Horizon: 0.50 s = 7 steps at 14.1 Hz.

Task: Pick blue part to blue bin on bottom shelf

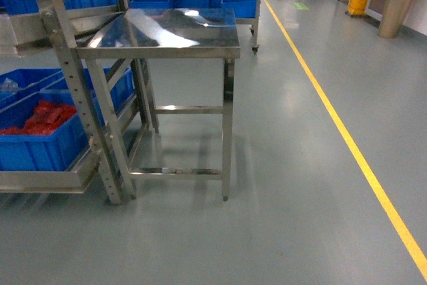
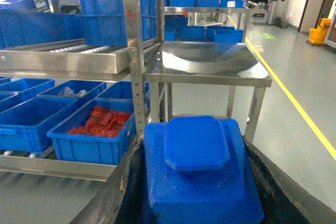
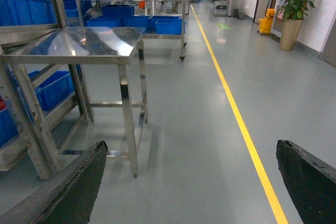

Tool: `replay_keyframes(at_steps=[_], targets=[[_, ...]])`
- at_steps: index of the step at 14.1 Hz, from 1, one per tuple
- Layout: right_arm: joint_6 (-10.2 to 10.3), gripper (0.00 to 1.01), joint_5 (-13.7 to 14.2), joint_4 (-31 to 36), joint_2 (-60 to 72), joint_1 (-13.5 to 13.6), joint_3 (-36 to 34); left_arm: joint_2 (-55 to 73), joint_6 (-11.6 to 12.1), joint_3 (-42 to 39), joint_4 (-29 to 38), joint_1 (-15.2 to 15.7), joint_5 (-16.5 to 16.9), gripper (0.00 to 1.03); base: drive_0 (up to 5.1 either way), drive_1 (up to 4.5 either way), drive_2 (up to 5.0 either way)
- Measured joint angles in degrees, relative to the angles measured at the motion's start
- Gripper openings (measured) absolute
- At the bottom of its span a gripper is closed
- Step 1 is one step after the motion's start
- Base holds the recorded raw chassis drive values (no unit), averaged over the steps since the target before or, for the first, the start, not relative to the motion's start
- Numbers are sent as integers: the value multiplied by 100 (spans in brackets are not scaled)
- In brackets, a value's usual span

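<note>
Blue part [image 2: 202, 171] is clamped btwn the left gripper [image 2: 199, 182] fingers [image 2: 113, 195], filling the bottom of the left wrist view. Right gripper [image 3: 191, 182] fingers are spread wide w/ nothing btwn them, just floor. Further out, bottom shelf [image 2: 58, 165] holds blue bins; one bin [image 2: 94, 132] has red pieces. Steel table [image 1: 167, 39] stands just beside the rack.

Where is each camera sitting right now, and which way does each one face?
Head: on the robot, slanting down at the small steel table; none of the robot's body shows.
Left wrist: faces the bottom shelf; the left gripper holds the blue part.
Right wrist: faces along the floor; the open right gripper frames the bottom edge.
Shared: all three show the table.
</note>
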Motion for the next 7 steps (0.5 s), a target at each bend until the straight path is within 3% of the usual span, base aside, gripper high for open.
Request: replay_keyframes(at_steps=[7], targets=[[0, 98, 0, 20, 0, 0, 0, -9, 0, 0, -2, 0, 2, 44, -8, 410, -427]])
